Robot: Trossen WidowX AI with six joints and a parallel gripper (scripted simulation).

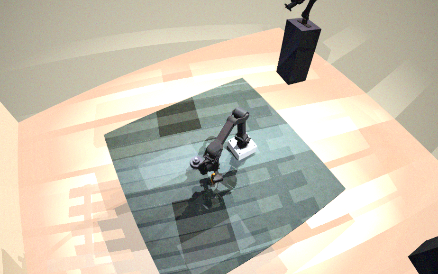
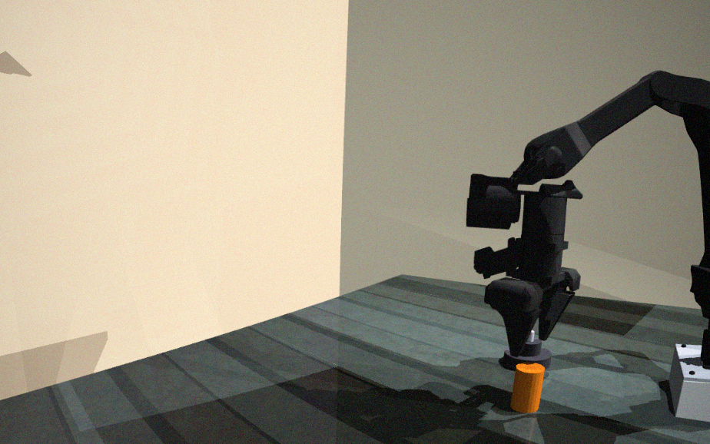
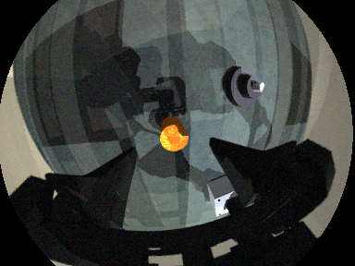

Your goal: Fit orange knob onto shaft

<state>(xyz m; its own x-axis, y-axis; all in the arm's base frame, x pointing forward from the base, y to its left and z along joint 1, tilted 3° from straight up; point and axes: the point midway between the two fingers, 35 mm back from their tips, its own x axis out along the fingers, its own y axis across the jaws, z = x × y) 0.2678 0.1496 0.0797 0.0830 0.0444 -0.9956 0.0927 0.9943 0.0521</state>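
The orange knob (image 1: 213,174) (image 2: 527,388) (image 3: 174,138) is a cylinder standing upright on the dark green mat, in front of the pedestal in the exterior view. Its underside and hole are hidden. My gripper (image 2: 531,347) (image 3: 173,146) is wide open above the knob; in the wrist view the knob shows between the two fingertips, touched by neither. The round grey pedestal (image 1: 192,164) (image 2: 542,358) (image 3: 237,88) stands to the upper right of the knob in the wrist view. Its silver shaft (image 1: 195,159) (image 2: 532,336) (image 3: 262,86) is bare; its flat side cannot be made out.
The arm's white base (image 1: 242,151) (image 2: 693,389) (image 3: 222,203) stands on the mat (image 1: 290,206). A black pillar (image 1: 296,53) bearing another arm stands beyond the mat. Another dark block (image 1: 427,256) shows at the lower right edge of the top view.
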